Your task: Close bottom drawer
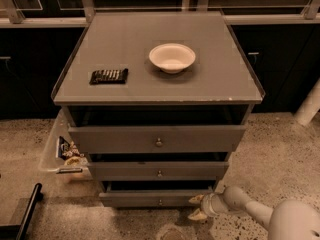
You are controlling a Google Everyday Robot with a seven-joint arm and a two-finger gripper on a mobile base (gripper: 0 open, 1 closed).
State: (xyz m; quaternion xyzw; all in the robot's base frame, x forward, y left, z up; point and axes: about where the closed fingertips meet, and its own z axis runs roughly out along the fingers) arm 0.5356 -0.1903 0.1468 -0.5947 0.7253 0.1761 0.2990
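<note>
Grey bottom drawer (pixel 145 199), slightly out, just beside the gripper (pixel 199 208), jaws spread. Three drawers (pixel 125 140) in the cabinet (pixel 215 86); one bowl (pixel 172 57), one dark packet (pixel 108 76) on top.

The cabinet top (pixel 215 86) bears a white bowl (pixel 172 57) near its centre and a dark packet (pixel 108 76) by its left edge. The gripper (pixel 198 208) is at the right end of the bottom drawer (pixel 150 199).

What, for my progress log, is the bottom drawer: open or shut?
Slightly open: the bottom drawer front juts out, with a dark gap above it. The pincer sits at its right corner.
</note>
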